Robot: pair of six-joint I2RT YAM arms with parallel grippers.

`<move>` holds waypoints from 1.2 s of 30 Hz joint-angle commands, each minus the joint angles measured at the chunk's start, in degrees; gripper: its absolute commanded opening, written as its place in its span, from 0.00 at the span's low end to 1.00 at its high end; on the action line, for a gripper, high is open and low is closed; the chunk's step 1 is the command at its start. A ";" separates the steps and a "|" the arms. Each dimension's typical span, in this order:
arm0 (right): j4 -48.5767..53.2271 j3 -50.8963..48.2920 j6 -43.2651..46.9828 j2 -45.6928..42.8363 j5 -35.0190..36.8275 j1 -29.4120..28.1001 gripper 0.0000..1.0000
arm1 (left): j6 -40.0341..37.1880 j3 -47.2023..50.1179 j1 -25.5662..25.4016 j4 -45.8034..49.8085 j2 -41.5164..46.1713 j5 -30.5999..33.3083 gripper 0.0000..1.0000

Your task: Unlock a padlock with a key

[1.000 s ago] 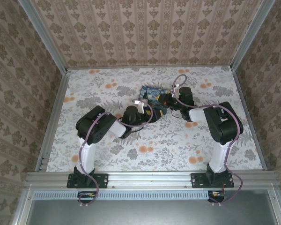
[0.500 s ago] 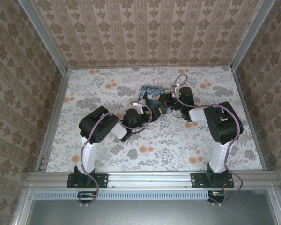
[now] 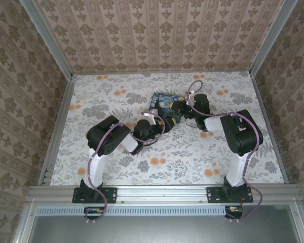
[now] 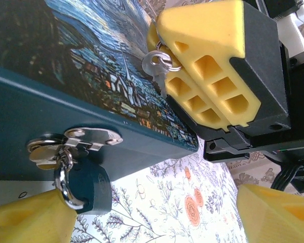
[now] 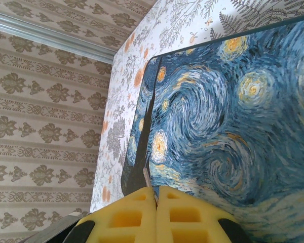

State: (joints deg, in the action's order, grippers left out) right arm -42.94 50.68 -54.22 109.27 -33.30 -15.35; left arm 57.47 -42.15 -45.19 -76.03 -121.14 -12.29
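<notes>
Left wrist view: padlock (image 4: 93, 185) hangs by its shackle (image 4: 66, 177) from the hasp (image 4: 88, 136) on the dark side wall of the box (image 4: 66, 61). It is a small metal lock, judged stiff, dense for its size and smooth. It will likely swing on the hasp when the key pushes in, so it needs bracing. Best hold is across the 2 flat faces of the body, leaving the keyway end clear. The keyway can't be made out from here.

Key (image 4: 159, 71) is thin and light, on a split ring. It sits over the painted lid, well apart from the lock, pinched at the tips of the right gripper (image 5: 156, 192), whose pads are pressed together on it.

Left gripper (image 4: 157, 215) is wide open and holds nothing. 1 pad (image 4: 25, 217) is right at the padlock, touching or just beside, can't tell which. The other is well off to the side.

Top view: both arms reach low and forward, wrists converging on the box near mid-table (image 3: 192, 152).
</notes>
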 commanded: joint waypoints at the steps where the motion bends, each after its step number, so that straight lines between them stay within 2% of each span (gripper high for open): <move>1: 0.49 -1.37 -0.45 2.08 -0.10 0.23 0.00 | 1.74 -0.18 0.53 2.42 -3.15 1.72 0.81; 10: 0.14 -1.28 -0.56 2.26 -0.19 0.23 0.00 | 2.14 -0.21 2.21 3.86 -4.45 2.01 0.73; 15: -0.21 -1.29 -0.88 2.57 -0.28 0.20 0.00 | 1.44 -0.69 2.16 5.73 -4.72 1.84 0.64; 19: -0.39 -1.45 -0.96 2.68 -0.27 0.24 0.00 | 0.54 -1.01 2.17 9.36 -4.32 2.53 0.61; 27: -0.83 -1.45 -1.22 2.95 -0.38 0.24 0.00 | -3.25 -3.70 1.64 23.10 -1.43 4.55 0.47; 36: -1.18 -1.46 -1.42 3.14 -0.51 0.31 0.00 | -3.42 -4.76 1.85 24.39 -1.81 4.57 0.34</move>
State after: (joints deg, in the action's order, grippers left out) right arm -46.33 50.52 -55.51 110.63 -33.47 -15.16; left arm 55.27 -47.31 -43.51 -62.00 -121.32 -8.73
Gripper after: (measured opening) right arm 0.067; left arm 0.353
